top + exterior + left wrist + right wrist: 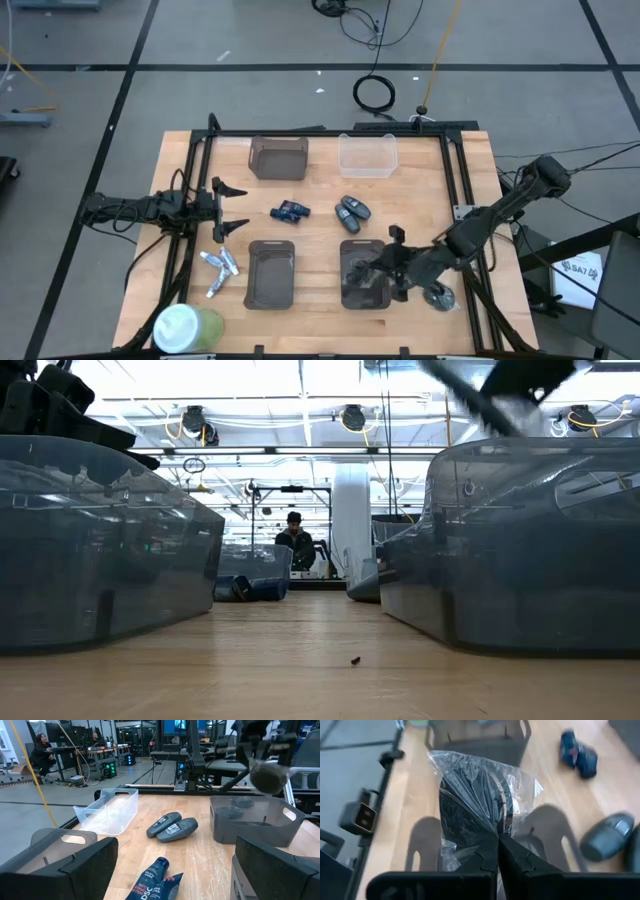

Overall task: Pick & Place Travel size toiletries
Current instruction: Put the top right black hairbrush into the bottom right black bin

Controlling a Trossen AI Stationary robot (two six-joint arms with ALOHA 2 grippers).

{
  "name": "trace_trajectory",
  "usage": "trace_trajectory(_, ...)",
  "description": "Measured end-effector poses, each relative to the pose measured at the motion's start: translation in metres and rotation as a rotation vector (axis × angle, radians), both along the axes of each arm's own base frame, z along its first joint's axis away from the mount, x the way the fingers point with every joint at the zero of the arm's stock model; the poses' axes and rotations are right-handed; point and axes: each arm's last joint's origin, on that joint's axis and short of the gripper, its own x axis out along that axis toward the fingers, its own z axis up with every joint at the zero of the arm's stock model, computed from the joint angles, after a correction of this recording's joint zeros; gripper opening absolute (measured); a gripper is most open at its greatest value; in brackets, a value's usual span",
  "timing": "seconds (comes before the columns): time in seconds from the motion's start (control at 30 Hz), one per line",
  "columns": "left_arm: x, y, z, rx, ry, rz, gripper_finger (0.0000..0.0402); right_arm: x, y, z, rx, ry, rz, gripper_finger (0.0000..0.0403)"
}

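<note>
**Right gripper over near-right tray with bagged item; toiletry tubes untouched**

Toiletries: the small white-and-silver squeeze tubes (219, 268) lie loose on the wooden table (320, 225), near its left front corner, just beside the near-left dark tray (270, 273) and close to a white-lidded green jar (186, 327). Nothing grasps them.

Right gripper (498, 851) hangs above the near-right dark tray (362, 276), fingers clenched on a clear plastic bag (480, 795) holding a dark ribbed item. Left gripper (232, 207) waits at the table's left side with its fingers spread and empty, pointing toward the blue tubes (291, 211) and the grey oval items (352, 209).

Judgement: to place well, the bag should be lowered until it sits inside the tray walls before letting go; the loose film could snag on the rim.

Not established: what the bagged item is; the contents of the near-right tray, which the arm covers from above. The low view shows the trays only from the side.
</note>
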Motion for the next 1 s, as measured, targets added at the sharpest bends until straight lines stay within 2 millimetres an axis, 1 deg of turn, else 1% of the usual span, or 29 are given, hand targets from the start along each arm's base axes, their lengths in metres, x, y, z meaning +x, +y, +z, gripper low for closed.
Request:
trace_trajectory(0.13, 0.000, 0.000, 0.000, 0.000, 0.000, 0.000, 0.0395, 0.006, 0.004, -0.016, 0.018, 0.063, -0.051, 0.0000)
trace_trajectory(0.33, 0.000, 0.000, 0.000, 0.000, 0.000, 0.000, 0.0395, 0.009, 0.007, -0.031, 0.045, 0.140, -0.085, 0.0000)
trace_trajectory(0.47, 0.000, 0.000, 0.000, 0.000, 0.001, 0.000, 0.0395, 0.009, 0.008, -0.038, 0.072, 0.186, -0.107, 0.0000)
trace_trajectory(0.6, 0.000, 0.000, 0.000, 0.000, 0.000, 0.000, 0.0395, 0.008, 0.007, -0.041, 0.067, 0.213, -0.126, 0.0000)
trace_trajectory(0.87, 0.000, 0.000, 0.000, 0.000, 0.000, 0.000, 0.0395, 0.009, 0.006, -0.040, 0.049, 0.208, -0.111, 0.0000)
trace_trajectory(1.0, 0.000, 0.000, 0.000, 0.000, 0.000, 0.000, 0.0395, 0.009, 0.005, -0.040, 0.049, 0.208, -0.112, 0.0009)
